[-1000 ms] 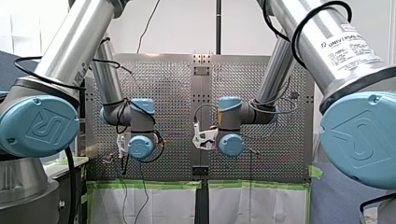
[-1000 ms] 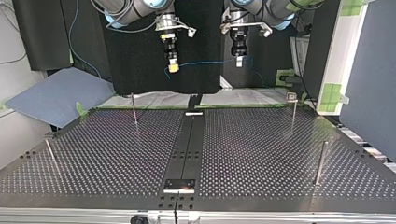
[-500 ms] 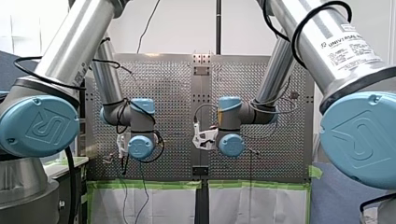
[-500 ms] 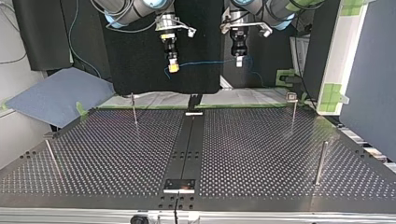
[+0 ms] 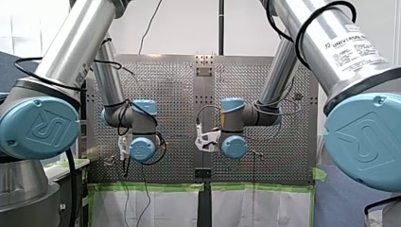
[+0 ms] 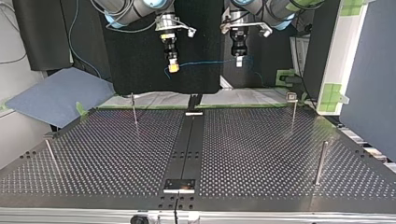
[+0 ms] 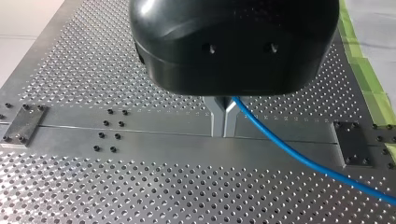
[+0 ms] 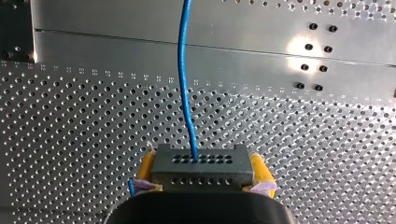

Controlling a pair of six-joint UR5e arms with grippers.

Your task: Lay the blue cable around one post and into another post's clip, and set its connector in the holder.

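Note:
In the top view both grippers hang high above the perforated table (image 6: 257, 144). The blue cable (image 6: 205, 62) runs nearly level between them. My right gripper (image 6: 173, 68), at that view's left, has yellow pads. In the right wrist view my right gripper (image 8: 204, 171) is shut on the dark grey connector (image 8: 201, 161), and the blue cable (image 8: 184, 70) leads away from it. In the left wrist view my left gripper (image 7: 223, 126) has its metal fingers shut on the blue cable (image 7: 299, 156). My left gripper (image 6: 238, 61) is at the top view's right.
Thin posts stand on the table in the top view: one at the far left (image 6: 134, 108), one with a clip on top at the far right (image 6: 293, 109), a thicker one at the near right (image 6: 320, 162), one at the near left (image 6: 50, 154). A dark plate (image 6: 179, 185) sits on the centre rail's near end.

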